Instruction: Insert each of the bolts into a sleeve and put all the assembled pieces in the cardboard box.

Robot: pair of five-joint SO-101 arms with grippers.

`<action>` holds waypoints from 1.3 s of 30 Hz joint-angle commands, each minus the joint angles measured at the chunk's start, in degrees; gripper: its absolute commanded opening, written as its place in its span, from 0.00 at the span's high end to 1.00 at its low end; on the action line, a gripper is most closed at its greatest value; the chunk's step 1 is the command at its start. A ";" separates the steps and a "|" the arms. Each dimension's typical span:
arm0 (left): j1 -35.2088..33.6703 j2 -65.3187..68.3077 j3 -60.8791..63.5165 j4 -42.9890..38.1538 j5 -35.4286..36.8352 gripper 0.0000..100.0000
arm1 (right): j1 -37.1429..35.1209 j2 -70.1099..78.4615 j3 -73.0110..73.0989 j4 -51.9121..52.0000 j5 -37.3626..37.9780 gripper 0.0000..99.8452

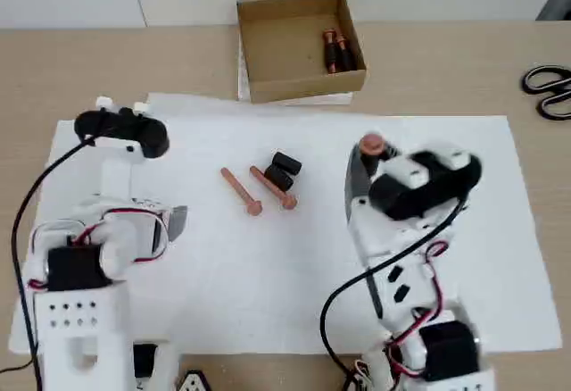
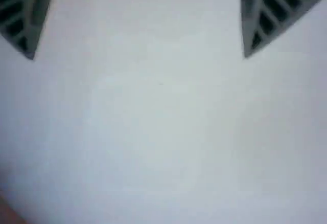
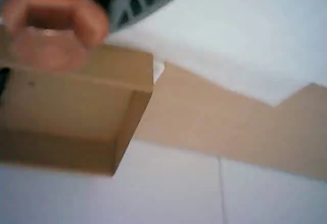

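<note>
**High view, read left to right.**

- At the left, the left gripper (image 2: 139,55) hangs over the white paper (image 1: 268,266). In its wrist view we see the two grey fingers (image 2: 260,24) spread wide with only paper between them. We mark these jaws as released, with nothing in them.
- Near the middle of the paper lie two loose bolts, the left bolt (image 1: 241,192) and the right bolt (image 1: 270,186). They lie side by side on the same slant, with their heads toward the arms.
- Just beside them are two black sleeves (image 1: 286,162), close together. The one nearer the arms appears to touch the right bolt's shaft.
- Beyond the far edge of the paper, the open box (image 1: 268,61) stands on the table (image 1: 71,70). Two pieces (image 1: 335,52), each a bolt in a dark sleeve, lie together against its right wall.
- Over the right half of the paper, the right gripper (image 1: 361,161) points toward the box. Its jaws are clenched on a held bolt (image 1: 371,146), whose copper head shows at the tip. In the right wrist view that head sits blurred in front of the box's near wall. We cannot tell whether this bolt carries a sleeve.
- At the far right edge, scissors (image 1: 549,89) lie on the table, off the paper.
</note>
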 commanded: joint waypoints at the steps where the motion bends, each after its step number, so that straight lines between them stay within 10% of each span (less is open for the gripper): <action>1: -1.23 1.76 -2.42 0.00 -0.18 0.75 | 0.66 19.30 -24.00 0.22 0.62 1.00; 20: -1.32 1.76 -2.15 4.04 -0.26 0.76 | 9.45 101.93 -85.63 -17.63 0.44 1.00; 39: -0.97 1.76 -2.07 3.96 0.00 0.76 | 2.07 141.14 -121.85 -21.49 0.53 0.99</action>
